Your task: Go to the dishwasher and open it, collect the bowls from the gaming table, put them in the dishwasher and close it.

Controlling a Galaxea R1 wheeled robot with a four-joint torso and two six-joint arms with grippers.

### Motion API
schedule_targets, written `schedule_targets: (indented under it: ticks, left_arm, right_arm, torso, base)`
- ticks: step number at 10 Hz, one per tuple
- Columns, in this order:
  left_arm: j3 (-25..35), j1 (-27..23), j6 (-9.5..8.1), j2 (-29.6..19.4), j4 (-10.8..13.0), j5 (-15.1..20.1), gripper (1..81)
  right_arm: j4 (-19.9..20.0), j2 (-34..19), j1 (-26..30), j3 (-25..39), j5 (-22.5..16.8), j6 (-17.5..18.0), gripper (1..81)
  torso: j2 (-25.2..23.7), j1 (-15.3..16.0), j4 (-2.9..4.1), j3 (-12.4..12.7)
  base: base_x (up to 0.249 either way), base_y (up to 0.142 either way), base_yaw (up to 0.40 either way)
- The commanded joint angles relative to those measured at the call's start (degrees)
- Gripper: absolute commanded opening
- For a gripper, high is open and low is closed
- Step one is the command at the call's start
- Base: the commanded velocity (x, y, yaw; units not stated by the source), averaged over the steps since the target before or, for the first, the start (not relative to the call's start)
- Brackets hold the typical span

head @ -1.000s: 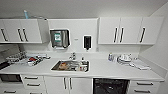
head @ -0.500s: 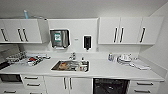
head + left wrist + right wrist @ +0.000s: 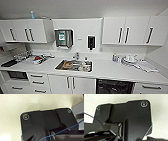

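Observation:
I face a white kitchenette from a short way off. The dishwasher [image 3: 114, 87] sits under the counter to the right of the sink cabinet; it reads as a dark panel or opening, and I cannot tell whether its door is up or down. The bowls and the gaming table are out of view. Each wrist view looks past the arm's own dark plate onto a pale, plain surface.
A steel sink [image 3: 74, 65] holding dishes is set in the white counter [image 3: 105, 71]. Dishes and bottles stand at the counter's right [image 3: 127, 60], a rack with items at its left [image 3: 23, 56]. White wall cabinets [image 3: 126, 31], a towel dispenser [image 3: 63, 38] and a soap dispenser [image 3: 91, 42] hang above.

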Motion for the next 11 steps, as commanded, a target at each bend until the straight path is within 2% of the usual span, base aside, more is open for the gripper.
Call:
schedule_targets:
  ticks: [1,3,5,7,8,9,10,11]
  left_arm:
    - [0.01,-3.1,0.18,-0.57,0.27,2.22,81.1]
    - [-0.87,-3.02,0.09,-0.66,0.09,1.78,81.1]
    - [-1.75,-3.01,0.09,-0.48,0.18,1.86,81.1]
    - [-1.84,-3.01,-0.09,-0.57,0.09,1.86,81.1]
    - [-1.84,-3.01,-0.18,-0.48,0.09,1.78,81.1]
    - [-1.84,-3.1,-0.18,-0.48,0.09,1.78,81.1]
    - [-1.84,-3.01,-0.18,-0.39,0.09,1.78,81.1]
    - [-1.84,-3.02,-0.26,-0.39,0.09,1.78,81.1]
  right_arm:
    - [-0.72,0.15,3.59,-0.15,-2.31,-0.16,81.1]
    - [-2.39,0.23,3.59,0.11,-2.31,-0.07,81.1]
    - [-2.3,0.5,3.59,0.1,-2.31,-0.07,81.1]
    - [-1.43,1.46,2.71,-0.33,-2.31,-0.15,81.1]
    - [0.31,2.16,2.19,-1.81,-2.05,-1.98,81.1]
    - [5.12,3.56,1.74,-4.08,-1.97,-7.31,81.1]
    - [11.17,5.14,1.57,-6.63,-1.79,-14.76,81.1]
    - [15.8,6.21,0.96,-8.15,-1.26,-19.84,81.1]
  torso:
    - [0.0,0.0,0.0,0.0]
    - [0.02,0.0,0.0,0.02]
    - [0.02,0.0,0.0,0.02]
    - [0.02,0.0,0.0,0.02]
    - [0.02,0.0,0.0,0.02]
    - [0.02,0.0,0.0,0.02]
    - [0.02,0.0,0.0,0.02]
    - [0.02,0.0,0.0,0.02]
  base:
    - [0.0,0.0,0.348]
    - [0.0,0.0,0.35]
    - [0.0,0.0,0.35]
    - [0.0,0.0,0.35]
    - [0.0,0.0,0.35]
    - [0.0,0.0,0.35]
    - [0.0,0.0,0.35]
    - [0.0,0.0,0.35]
